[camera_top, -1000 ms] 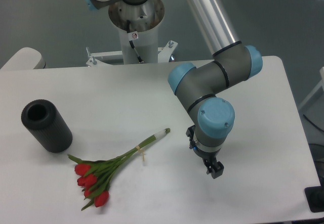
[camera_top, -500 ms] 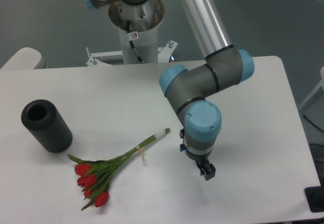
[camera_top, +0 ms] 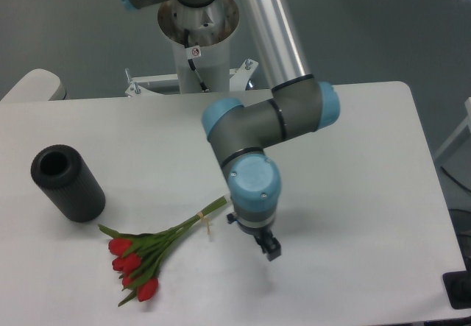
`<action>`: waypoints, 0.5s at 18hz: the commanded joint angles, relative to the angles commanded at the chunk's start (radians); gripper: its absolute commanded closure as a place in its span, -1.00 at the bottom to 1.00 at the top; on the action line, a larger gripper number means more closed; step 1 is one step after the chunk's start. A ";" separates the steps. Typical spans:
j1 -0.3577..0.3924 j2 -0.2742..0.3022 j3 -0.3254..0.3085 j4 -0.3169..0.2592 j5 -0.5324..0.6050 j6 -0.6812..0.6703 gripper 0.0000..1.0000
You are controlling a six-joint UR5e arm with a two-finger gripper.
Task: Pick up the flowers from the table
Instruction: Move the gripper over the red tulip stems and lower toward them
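Observation:
The flowers (camera_top: 151,250), red tulip buds on long green stems with a pale tie, lie flat on the white table (camera_top: 368,215) at the front left. Their whitish stem tip is hidden behind my wrist. My gripper (camera_top: 269,250) hangs below the blue-capped wrist, right of the stem end and above the tabletop. It holds nothing. Only its dark tip shows, so whether the jaws are open or shut is not visible.
A black ribbed cylinder (camera_top: 67,182) stands on the table at the left, behind the flowers. The robot's base column (camera_top: 197,39) stands beyond the table's far edge. The arm's grey links (camera_top: 272,120) cross the table's middle.
The arm has swung left across the table, bringing the gripper from the right side to just beside the stem end. The flowers and cylinder have not moved.

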 joint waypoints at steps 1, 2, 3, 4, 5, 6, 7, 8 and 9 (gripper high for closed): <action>-0.011 0.011 -0.017 0.002 0.000 -0.012 -1.00; -0.021 0.017 -0.025 0.000 -0.008 -0.031 -1.00; -0.034 0.017 -0.026 0.000 -0.018 -0.055 -1.00; -0.048 0.017 -0.026 0.000 -0.023 -0.083 -1.00; -0.061 0.017 -0.026 0.000 -0.032 -0.113 -1.00; -0.074 0.014 -0.029 0.002 -0.047 -0.153 -1.00; -0.084 0.009 -0.035 0.002 -0.058 -0.198 -1.00; -0.097 0.006 -0.040 0.005 -0.061 -0.236 -1.00; -0.107 0.002 -0.042 0.023 -0.061 -0.265 -1.00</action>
